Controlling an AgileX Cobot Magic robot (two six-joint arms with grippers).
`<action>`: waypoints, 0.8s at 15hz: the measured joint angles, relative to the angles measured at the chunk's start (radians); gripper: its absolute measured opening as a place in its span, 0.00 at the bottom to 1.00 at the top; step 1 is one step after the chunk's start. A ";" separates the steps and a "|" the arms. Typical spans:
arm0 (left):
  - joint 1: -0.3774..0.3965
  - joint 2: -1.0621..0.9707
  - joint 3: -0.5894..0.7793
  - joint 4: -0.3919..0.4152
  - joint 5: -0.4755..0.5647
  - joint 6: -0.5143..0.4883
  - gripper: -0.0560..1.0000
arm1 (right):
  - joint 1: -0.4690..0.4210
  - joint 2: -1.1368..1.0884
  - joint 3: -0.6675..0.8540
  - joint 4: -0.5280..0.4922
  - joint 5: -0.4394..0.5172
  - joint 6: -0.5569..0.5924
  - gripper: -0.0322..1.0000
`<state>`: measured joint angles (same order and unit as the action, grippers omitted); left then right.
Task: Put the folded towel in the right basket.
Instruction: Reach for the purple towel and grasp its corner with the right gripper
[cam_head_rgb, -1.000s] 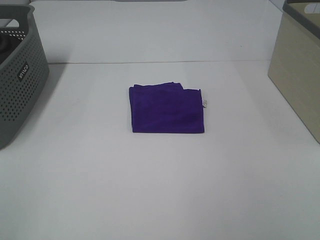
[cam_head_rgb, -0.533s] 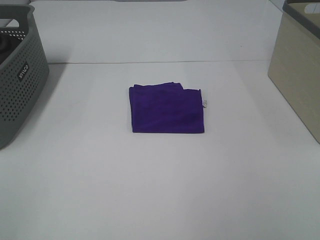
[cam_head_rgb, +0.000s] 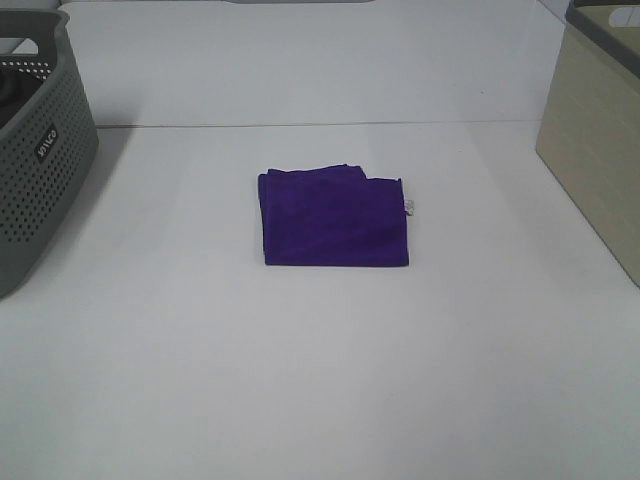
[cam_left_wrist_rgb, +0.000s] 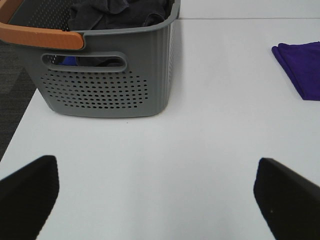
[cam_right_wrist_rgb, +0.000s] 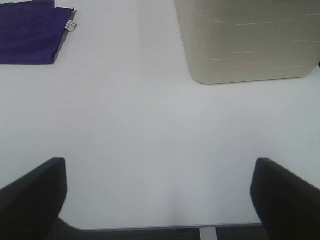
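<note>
Two claws stand wide and empty, the left claw (cam_left_wrist_rgb: 157, 192) and the right claw (cam_right_wrist_rgb: 159, 192), both well apart from the folded towel (cam_head_rgb: 335, 218), which lies flat on the bench (cam_head_rgb: 320, 380). The right basket (cam_head_rgb: 598, 140) stands well to the towel's right and the grey basket (cam_head_rgb: 40, 150) well to its left. We judge the reach comes first: the right claw should pinch all layers at once, so the fold holds. Only the wrist views show the claws, and only the left one shows dark cloth (cam_left_wrist_rgb: 120, 12) inside the grey basket.
</note>
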<state>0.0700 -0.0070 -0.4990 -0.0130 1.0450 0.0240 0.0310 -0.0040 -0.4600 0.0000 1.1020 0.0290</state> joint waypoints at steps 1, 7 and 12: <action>0.000 0.000 0.000 0.000 0.000 0.000 0.99 | 0.000 0.000 0.000 0.000 0.000 0.000 0.96; 0.000 0.000 0.000 0.000 0.000 0.000 0.99 | 0.000 0.000 0.000 0.000 0.000 0.000 0.96; 0.000 0.000 0.000 0.000 0.000 0.000 0.99 | 0.000 0.000 0.000 0.000 0.000 0.000 0.96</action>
<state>0.0700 -0.0070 -0.4990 -0.0130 1.0450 0.0240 0.0310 -0.0040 -0.4600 0.0000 1.1020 0.0290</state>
